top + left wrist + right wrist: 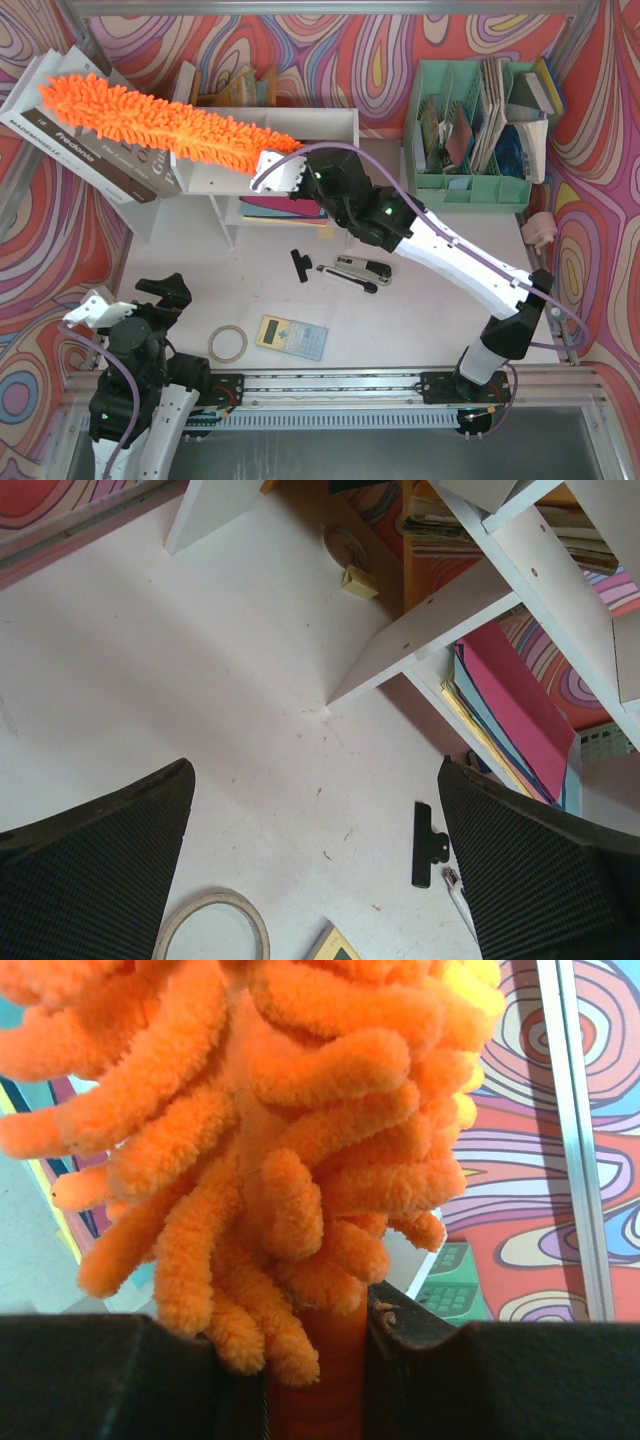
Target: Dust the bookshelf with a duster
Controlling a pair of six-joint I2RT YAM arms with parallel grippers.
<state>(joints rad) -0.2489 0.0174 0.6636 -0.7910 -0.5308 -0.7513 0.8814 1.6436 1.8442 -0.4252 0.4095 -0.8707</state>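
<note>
The white bookshelf (330,125) stands at the back middle, with paper sheets in its lower tier and books in the upper one. The fluffy orange duster (160,125) lies slanted over the shelf's top left and over leaning books. My right gripper (272,172) is shut on the duster's handle end at the shelf front; in the right wrist view the orange handle (325,1380) sits clamped between the black fingers (420,1360). My left gripper (100,310) is open and empty near the front left; its pads (90,870) frame table with a tape ring, a calculator corner and a black binder clip on it.
A mint-green file organizer (475,130) stands back right. A black-and-silver stapler (362,270), a black binder clip (300,265), a tape ring (228,343) and a calculator (292,336) lie on the table. Leaning books (90,140) rest at the back left.
</note>
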